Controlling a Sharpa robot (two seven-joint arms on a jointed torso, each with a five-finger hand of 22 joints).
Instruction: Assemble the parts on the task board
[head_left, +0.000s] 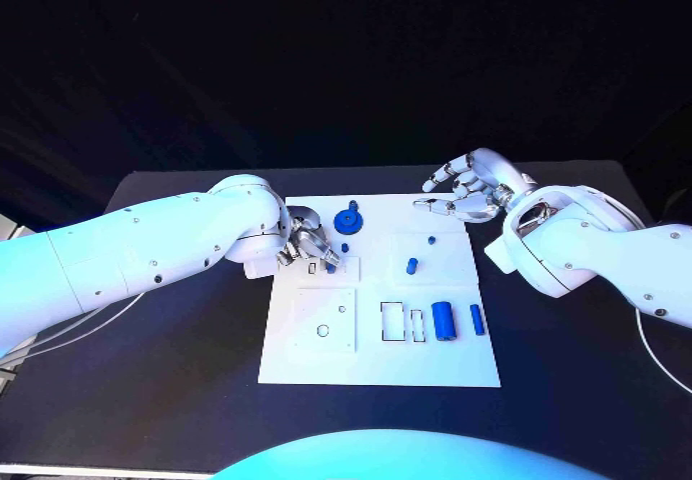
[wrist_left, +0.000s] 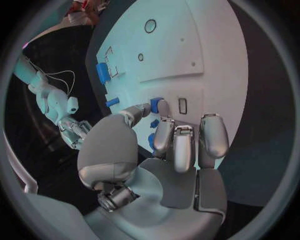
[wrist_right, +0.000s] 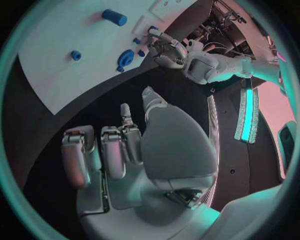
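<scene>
In the head view the white board (head_left: 378, 290) lies in the middle of the black table (head_left: 159, 400), with the left hand (head_left: 306, 243) over its upper left part and the right hand (head_left: 464, 190) just past its upper right corner. That view shows only one of the left fingertips at the blue piece; the left wrist view shows them plainly: the thumb and a finger (wrist_left: 164, 107) are closed on a small blue piece (wrist_left: 155, 103) right beside a small rectangular slot (wrist_left: 182, 105), while the other fingers hang curled above the board. The right wrist view shows what the head view only hints at: the right fingers (wrist_right: 112, 152) are loosely curled and apart, hold nothing, and hover over dark table off the board's edge. On the board, the head view shows a round blue gear-like piece (head_left: 348, 220) at the upper middle, a small blue peg (head_left: 413, 266) near the centre, a tiny blue dot (head_left: 430, 241) above and right of it, and 2 blue cylinders at the lower right, a thick one (head_left: 444, 321) and a thin one (head_left: 477, 320) side by side. Left of them are 2 empty rectangular outlines (head_left: 394, 320), and a small round hole (head_left: 323, 330) sits at the lower left.
</scene>
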